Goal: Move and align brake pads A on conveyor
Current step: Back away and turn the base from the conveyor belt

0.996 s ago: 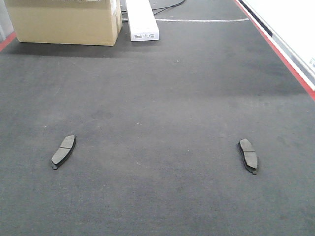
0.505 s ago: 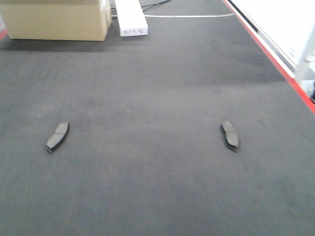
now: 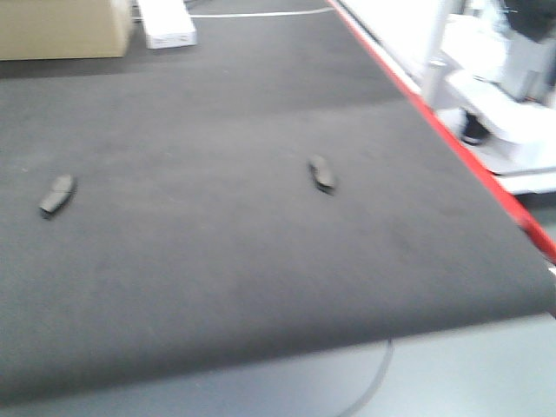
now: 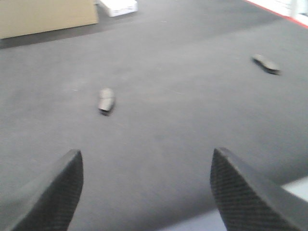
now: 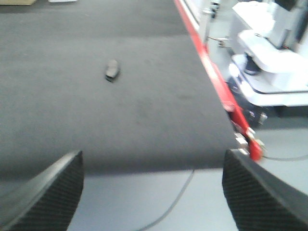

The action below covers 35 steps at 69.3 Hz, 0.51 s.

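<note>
Two small, flat, dark grey oblong brake pads lie on the wide matte dark grey-black conveyor belt [image 3: 217, 261], well apart from each other and both flat on its textured surface. The left pad [image 3: 56, 195] sits near the belt's left side, its long axis slanting up to the right. The right pad [image 3: 322, 174] lies towards the middle-right, slanting the other way, clear of the red edge strip [image 3: 434, 122] that runs along the belt's right border. All views are blurred, so grooves and end tabs on the pads cannot be made out. At the far end of the belt stand a tan cardboard box [image 3: 56, 30] and, just beside it, a long white carton [image 3: 167, 24]. Beyond the red strip is a white machine frame [image 3: 504, 87], and a thin grey cable [image 3: 373, 382] curves over the pale floor below the belt's near edge. The left gripper [image 4: 144, 163] hangs over the near part of the belt, its black textured fingers [image 4: 48, 192] spread wide with nothing between them. The right gripper [image 5: 153, 161] hangs above the belt's near edge and the floor, its jaws likewise wide apart and empty.
</note>
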### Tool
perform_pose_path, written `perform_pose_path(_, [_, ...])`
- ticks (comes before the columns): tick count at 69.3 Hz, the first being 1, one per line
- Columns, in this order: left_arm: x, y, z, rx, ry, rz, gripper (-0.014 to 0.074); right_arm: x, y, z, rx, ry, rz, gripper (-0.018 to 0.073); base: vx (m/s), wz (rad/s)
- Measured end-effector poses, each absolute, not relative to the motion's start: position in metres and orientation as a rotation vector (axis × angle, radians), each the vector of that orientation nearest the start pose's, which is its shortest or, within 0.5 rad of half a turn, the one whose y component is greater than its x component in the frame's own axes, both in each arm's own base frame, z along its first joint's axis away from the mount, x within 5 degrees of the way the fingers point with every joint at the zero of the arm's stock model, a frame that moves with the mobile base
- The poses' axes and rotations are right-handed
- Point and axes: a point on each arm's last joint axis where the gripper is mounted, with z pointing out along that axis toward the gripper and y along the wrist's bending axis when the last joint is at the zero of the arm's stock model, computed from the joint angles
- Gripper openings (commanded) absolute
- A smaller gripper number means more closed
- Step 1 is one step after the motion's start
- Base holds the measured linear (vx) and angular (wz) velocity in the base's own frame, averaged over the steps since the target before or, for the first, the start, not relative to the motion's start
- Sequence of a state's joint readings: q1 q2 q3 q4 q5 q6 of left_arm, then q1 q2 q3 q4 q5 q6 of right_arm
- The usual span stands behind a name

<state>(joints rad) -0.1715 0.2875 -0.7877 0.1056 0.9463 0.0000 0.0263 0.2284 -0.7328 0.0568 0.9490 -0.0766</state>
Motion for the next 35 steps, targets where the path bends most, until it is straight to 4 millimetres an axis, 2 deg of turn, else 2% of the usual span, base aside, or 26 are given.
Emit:
perform_pose_path(19, [0.0226,0.0042,0.3657,0.166,1.918,0.013,0.0517,0.0146,0.0045,0.3508,-0.098,1.925,0.032,0.0562,-0.39,-0.45])
perform_pose_path(35, [0.0226,0.004,0.3657,0.166,1.918,0.01,0.0517,0.0146,0.0044,0.3508,-0.098,1.925,0.029,0.0562,-0.37,-0.6])
